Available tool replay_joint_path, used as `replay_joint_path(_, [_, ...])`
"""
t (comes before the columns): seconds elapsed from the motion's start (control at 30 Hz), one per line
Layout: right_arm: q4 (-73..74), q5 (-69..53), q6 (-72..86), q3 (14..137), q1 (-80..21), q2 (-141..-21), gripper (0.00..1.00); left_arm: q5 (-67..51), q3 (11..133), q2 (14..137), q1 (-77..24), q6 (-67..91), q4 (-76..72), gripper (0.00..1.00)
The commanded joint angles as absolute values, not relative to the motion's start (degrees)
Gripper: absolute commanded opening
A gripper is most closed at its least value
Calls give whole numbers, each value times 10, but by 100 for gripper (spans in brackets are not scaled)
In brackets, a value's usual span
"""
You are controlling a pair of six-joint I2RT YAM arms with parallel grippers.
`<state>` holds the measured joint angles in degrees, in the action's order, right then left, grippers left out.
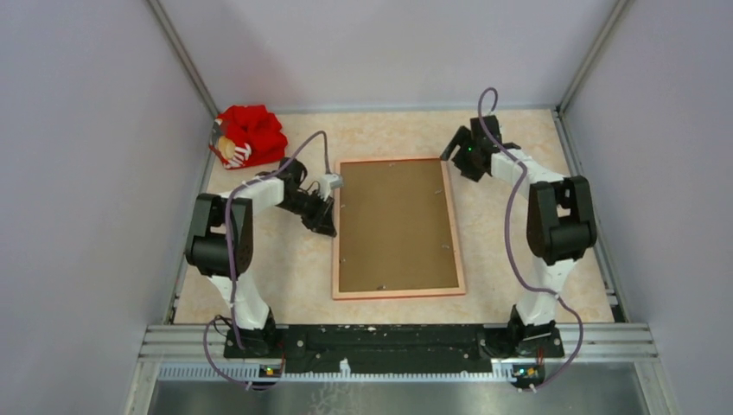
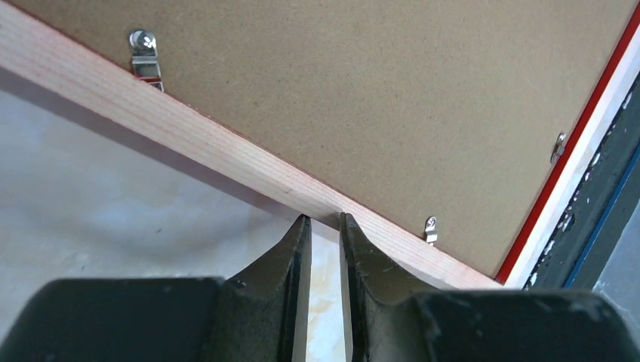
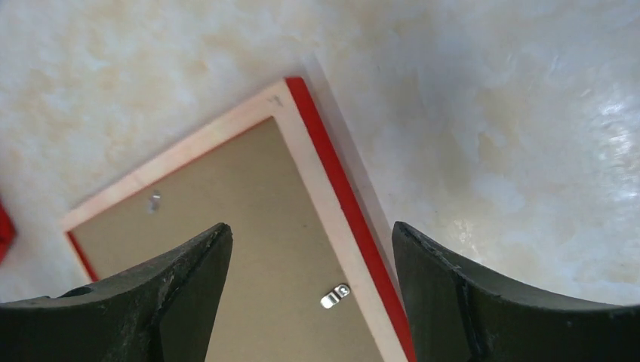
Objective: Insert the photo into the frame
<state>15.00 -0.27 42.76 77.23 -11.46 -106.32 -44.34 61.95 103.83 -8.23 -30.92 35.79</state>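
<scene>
The frame (image 1: 398, 293) lies face down in the middle of the table, pale wood back up, red only along its edges. A brown hardboard backing panel (image 1: 396, 225) fills it. The photo is hidden. My left gripper (image 1: 327, 226) is low at the frame's left rail (image 2: 226, 147). In the left wrist view the gripper (image 2: 323, 219) has its tips against the rail, its jaws nearly shut with a narrow gap and nothing between them. My right gripper (image 1: 455, 149) hovers open over the frame's far right corner (image 3: 189, 157). It is open and empty in the right wrist view (image 3: 309, 230).
Small metal turn clips (image 2: 143, 53) (image 3: 334, 296) sit along the inner edge of the frame's back. A red cloth bundle (image 1: 251, 137) lies at the back left corner. Grey walls close in the table's sides and back. A black rail (image 1: 389, 341) runs along the near edge.
</scene>
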Motion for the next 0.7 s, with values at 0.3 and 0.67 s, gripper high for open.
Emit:
replay_joint_path(0.3, [193, -116, 426, 904, -156, -1234, 78, -376, 603, 1055, -168, -352, 335, 25])
replay_joint_path(0.67, [327, -174, 418, 1281, -281, -1442, 78, -409, 648, 1091, -243, -329, 349, 28])
